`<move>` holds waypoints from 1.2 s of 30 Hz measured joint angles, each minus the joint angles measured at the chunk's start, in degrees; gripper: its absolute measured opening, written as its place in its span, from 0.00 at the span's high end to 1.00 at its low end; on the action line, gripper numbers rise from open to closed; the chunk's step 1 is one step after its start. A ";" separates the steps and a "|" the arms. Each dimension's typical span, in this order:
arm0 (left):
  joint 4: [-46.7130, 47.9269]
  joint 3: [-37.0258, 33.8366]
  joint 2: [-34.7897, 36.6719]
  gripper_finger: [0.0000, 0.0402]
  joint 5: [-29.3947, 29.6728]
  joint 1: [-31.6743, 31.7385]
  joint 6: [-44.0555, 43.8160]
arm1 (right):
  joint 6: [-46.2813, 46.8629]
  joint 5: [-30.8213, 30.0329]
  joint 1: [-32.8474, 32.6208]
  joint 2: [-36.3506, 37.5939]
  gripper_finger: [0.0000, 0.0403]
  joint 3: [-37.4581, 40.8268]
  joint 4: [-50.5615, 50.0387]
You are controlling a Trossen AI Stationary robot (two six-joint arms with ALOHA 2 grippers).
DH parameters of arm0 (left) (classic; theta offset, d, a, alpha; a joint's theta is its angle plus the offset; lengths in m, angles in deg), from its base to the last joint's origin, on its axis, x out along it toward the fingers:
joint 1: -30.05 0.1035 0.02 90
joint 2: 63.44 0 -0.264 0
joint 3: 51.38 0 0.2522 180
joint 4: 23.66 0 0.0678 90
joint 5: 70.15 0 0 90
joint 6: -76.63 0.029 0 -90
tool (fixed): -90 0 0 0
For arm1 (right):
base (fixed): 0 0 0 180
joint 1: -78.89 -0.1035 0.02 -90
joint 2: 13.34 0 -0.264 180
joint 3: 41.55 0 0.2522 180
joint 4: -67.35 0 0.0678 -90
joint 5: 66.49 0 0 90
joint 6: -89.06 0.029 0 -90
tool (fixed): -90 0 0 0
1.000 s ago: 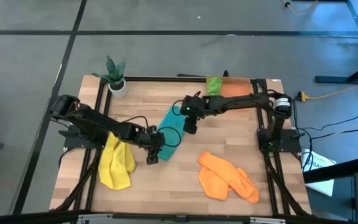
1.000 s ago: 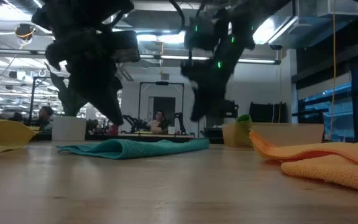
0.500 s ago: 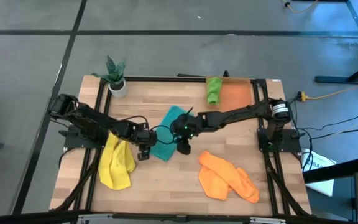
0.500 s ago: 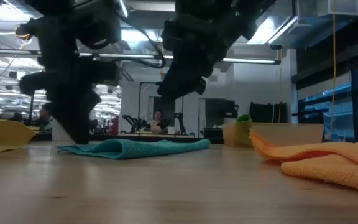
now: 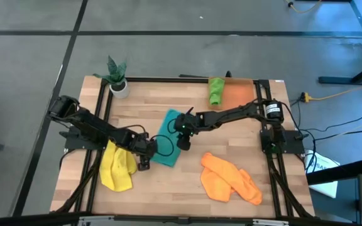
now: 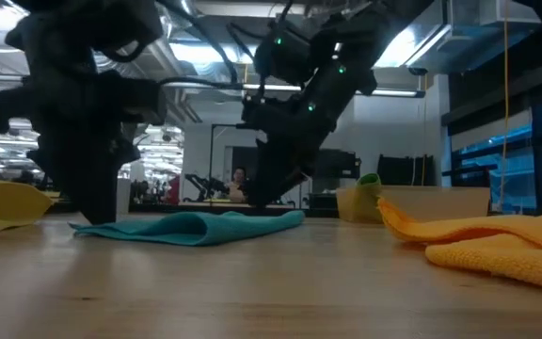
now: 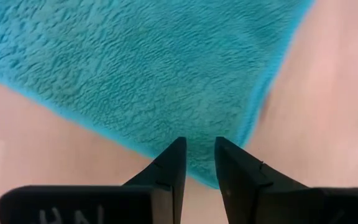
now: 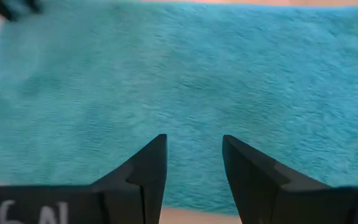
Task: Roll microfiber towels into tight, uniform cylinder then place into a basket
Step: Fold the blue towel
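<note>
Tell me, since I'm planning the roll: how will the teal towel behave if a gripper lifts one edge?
Probably floppy: the teal towel lies flat with a soft hump in the low view, so a lifted edge would likely drape. Its fuzzy pile suggests it grips rather than slips. It looks thin and light, so it may drag across the wooden table instead of staying put.

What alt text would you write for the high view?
Two dark robot arms meet over a teal towel in the middle of a wooden table. A yellow towel lies left, an orange towel right; a green towel lies in the orange basket.
</note>
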 joint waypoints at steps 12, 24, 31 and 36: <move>-7.70 0.22 -1.54 0.81 0.47 -4.38 -5.61 | -3.18 3.15 3.97 0.67 0.61 0.01 -0.97; -1.41 0.68 1.09 0.81 8.84 -1.76 -3.86 | -6.14 8.48 -5.75 1.44 0.61 -0.01 1.87; -2.05 0.68 1.09 0.81 9.35 0.00 -0.25 | -6.40 7.76 -7.68 -0.79 0.61 -0.01 6.44; -2.30 0.49 1.09 0.81 9.40 0.01 -0.38 | -5.94 7.60 -8.63 -2.59 0.61 0.10 10.47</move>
